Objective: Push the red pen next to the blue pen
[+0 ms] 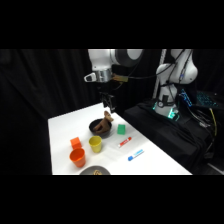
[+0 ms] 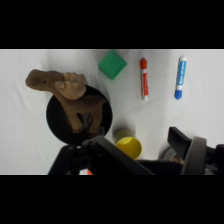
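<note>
Red pen [image 2: 144, 78] beside blue pen [image 2: 180, 77], apart.

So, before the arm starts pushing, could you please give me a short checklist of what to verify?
1. Red pen in view, lying flat on the table: ok.
2. Blue pen in view, lying roughly parallel to the red one: ok.
3. Strip of table between the two pens free of objects: ok.
4. Pincer down beside the red pen: not ok; it hangs above the black bowl holding the brown toy animal.
5. Green block apart from the red pen: ok.
6. Pincer finger state: open.
</note>
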Robot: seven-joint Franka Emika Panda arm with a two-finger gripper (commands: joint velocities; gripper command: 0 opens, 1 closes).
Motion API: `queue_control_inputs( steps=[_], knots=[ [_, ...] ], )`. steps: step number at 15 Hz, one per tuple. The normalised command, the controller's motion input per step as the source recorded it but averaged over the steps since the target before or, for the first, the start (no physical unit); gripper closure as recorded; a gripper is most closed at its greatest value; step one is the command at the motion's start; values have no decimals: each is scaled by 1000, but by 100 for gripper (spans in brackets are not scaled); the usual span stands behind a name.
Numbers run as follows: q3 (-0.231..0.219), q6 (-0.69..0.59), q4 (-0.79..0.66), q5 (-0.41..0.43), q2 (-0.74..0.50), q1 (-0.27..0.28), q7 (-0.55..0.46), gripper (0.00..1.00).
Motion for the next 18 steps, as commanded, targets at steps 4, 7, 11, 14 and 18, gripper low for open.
queue_control_inputs(
  steps=[4,7,11,14,18],
  knots=[
    [15,51,-58,64,-21,-23,-42,0],
    [10,184,-186,127,-62,-30,-98,0],
    [24,353,-274,167,-25,-18,-172,0],
    [41,505,-225,190,165,-8,-208,0],
    [79,514,-99,209,328,-23,-197,0]
  ],
)
